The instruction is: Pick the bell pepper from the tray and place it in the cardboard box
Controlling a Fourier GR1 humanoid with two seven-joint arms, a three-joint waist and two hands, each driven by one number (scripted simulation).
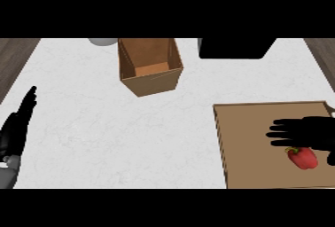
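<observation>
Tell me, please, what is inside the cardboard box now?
The cardboard box is open at the top, and only its bare brown floor shows inside. The bell pepper lies on the tray, beside the right hand.

one red bell pepper [303, 158], one flat brown wooden tray [262, 146], one tall open cardboard box [149, 66], one black block [235, 48], one grey round object [103, 41] and two black hands [307, 132] [16, 128] are counted.

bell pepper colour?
Red, with a green stem; the bell pepper shows in the head view, on the tray.

single head view, steeply down over the white counter [111, 128], forearms entering from the left and right edges
</observation>
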